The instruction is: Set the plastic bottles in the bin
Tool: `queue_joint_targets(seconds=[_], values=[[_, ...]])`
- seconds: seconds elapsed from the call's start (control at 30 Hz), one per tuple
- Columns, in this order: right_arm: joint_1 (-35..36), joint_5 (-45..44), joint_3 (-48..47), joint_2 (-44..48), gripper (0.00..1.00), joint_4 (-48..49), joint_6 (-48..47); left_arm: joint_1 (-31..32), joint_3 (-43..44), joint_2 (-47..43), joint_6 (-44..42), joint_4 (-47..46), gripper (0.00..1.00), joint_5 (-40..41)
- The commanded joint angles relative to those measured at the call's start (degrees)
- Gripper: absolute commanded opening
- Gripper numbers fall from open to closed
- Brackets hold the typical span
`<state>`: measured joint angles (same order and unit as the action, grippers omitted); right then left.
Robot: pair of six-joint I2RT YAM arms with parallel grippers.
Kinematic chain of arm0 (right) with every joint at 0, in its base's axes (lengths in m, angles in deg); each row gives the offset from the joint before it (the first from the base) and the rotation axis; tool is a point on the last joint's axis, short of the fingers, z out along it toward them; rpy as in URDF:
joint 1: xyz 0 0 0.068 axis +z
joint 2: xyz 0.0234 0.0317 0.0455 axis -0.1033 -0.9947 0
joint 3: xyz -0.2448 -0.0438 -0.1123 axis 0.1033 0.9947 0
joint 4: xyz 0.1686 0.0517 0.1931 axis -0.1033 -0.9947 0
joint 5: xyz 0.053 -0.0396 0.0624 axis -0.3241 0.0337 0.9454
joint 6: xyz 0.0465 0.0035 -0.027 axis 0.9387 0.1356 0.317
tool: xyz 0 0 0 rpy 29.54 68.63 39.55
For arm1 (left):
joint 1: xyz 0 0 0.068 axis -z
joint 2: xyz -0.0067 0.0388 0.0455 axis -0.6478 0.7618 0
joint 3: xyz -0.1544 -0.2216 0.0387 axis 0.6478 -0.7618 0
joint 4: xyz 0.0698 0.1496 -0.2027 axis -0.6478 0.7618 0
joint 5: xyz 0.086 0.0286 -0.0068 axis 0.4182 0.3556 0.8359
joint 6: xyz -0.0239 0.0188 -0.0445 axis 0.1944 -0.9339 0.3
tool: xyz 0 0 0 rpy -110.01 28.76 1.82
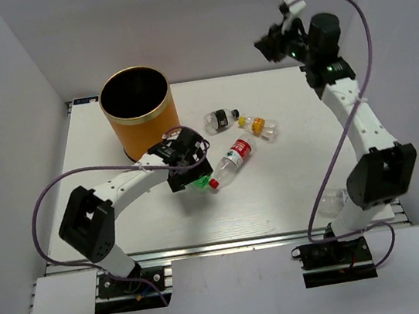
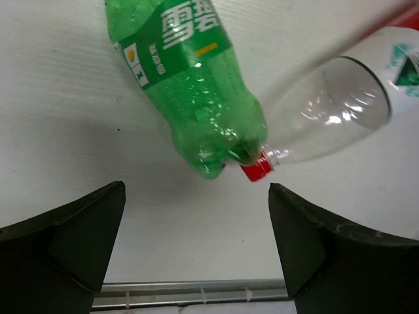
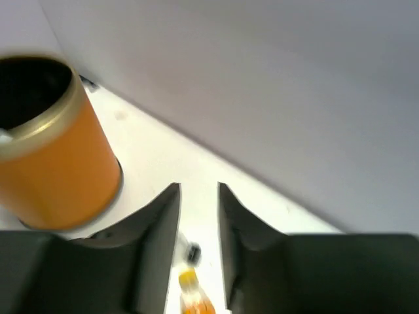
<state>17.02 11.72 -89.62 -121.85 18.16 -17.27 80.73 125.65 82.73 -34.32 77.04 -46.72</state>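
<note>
Bin: orange bin [image 1: 138, 112] stands upright at the far left corner of the bench [image 1: 292, 192]
Left hand: left hand [image 2: 196, 196] is spread wide, holds nothing and hangs low over the bench just short of the green bottle
Right hand: right hand [image 3: 198, 196] is raised above the far right corner; its fingers are nearly pressed together with a narrow slit between them, and it holds nothing
Green bottle: green bottle [image 2: 190, 98] lies on its side left of the bench middle, toward the near edge, with its base toward the left hand
Red-capped bottle: red-capped bottle [image 2: 327, 111] lies on its side with its cap at the green bottle's base, touching or just beside it
Other bottles: black-label bottle [image 1: 220, 119] and yellow-capped bottle [image 1: 258, 125] lie near the bench middle; a clear bottle [image 1: 331, 201] lies at the near right corner beside the right arm
Step judged: approach to grasp the green bottle; none of these five bottles is in the bin yet
Risk, grasp: the fingers sit short of the bottle body, so closing here would likely catch only the rounded base and squeeze it out
Risk, neighbour: a finger may strike the red cap and send that bottle rolling
Risk, bin: the wall is tall, and a low carry could knock the rim
</note>
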Motion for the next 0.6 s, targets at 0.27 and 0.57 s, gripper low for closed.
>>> queue_joint_targets(seconds=[0.27,0.57], values=[[-6.4,16.2,34.6,21.2,0.5,-11.6,-11.8,0.9,6.5,10.1,4.8,-5.0,1.0,7.8],[-8.0,16.4,39.5,24.7,0.49,-13.7,-11.8,-0.5,7.4,13.9,5.4,-6.9,0.95,7.9]])
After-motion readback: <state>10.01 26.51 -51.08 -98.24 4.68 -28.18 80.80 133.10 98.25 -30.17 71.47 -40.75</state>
